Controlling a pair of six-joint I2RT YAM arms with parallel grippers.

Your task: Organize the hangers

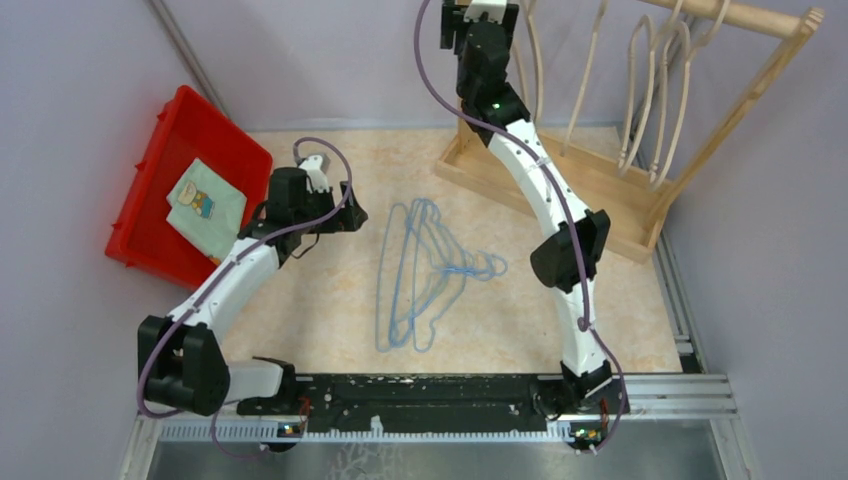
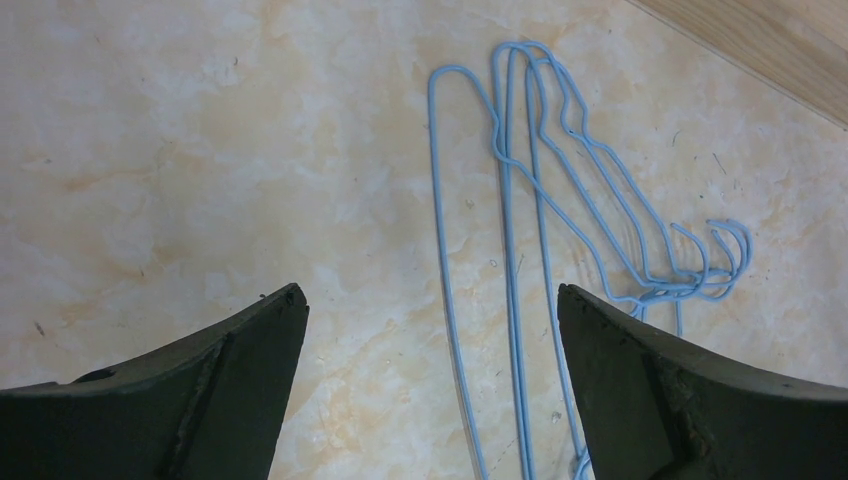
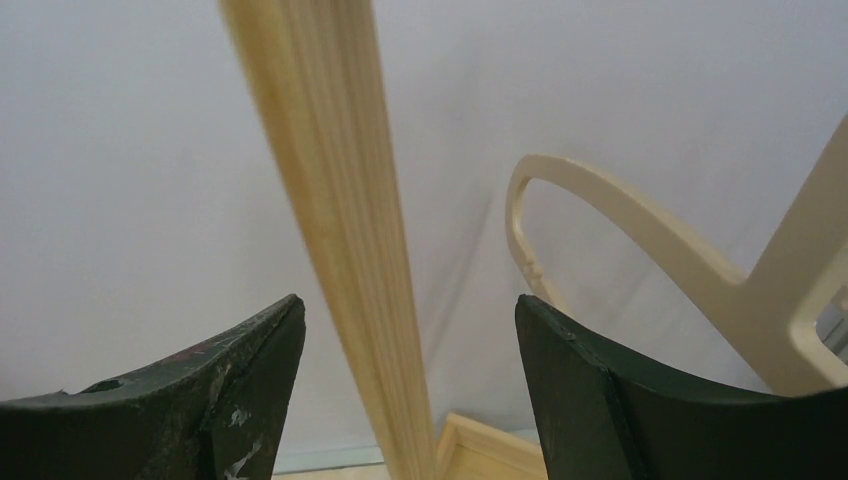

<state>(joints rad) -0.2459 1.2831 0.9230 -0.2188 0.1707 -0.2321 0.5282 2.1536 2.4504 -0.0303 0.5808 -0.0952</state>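
Left gripper (image 2: 430, 292): jaws spread wide and holding nothing. It hangs low over the table with the blue wire hangers (image 1: 428, 268) at its 1 o'clock, near but not touching. I judge this a lining-up pose for picking one.
Blue wire hangers: several lie flat in an overlapping stack at the centre of the table, with the hooks bunched toward 3 o'clock. The wires cross, so lifting one may well drag the others.
Right gripper (image 3: 408, 302): raised at 12 o'clock beside the wooden rack (image 1: 560, 180), with its fingers apart and nothing clamped. A ribbed wooden post (image 3: 340, 200), judged part of the rack, stands between them. Whether it touches a finger cannot be told.
Beige hangers (image 1: 660, 95): these hang by their hooks from the rack's top rail (image 1: 740, 15) at 1 o'clock. This appears to be where the flat ones are meant to go.
Nearest beige hanger (image 3: 660, 235): hangs free at the right gripper's 2 o'clock and is not gripped.
Task standing: judged part done, with the wire stack not yet hung.
Surface: cream, marble-patterned table (image 1: 320, 310), matt and lightly scuffed.
Red bin (image 1: 215, 120): sits at 10 o'clock, tilted, with a folded printed cloth (image 1: 205, 200) inside.
Room: plain pale lilac-grey walls close in on three sides, and a metal mounting rail (image 1: 660, 395) runs along the near edge.
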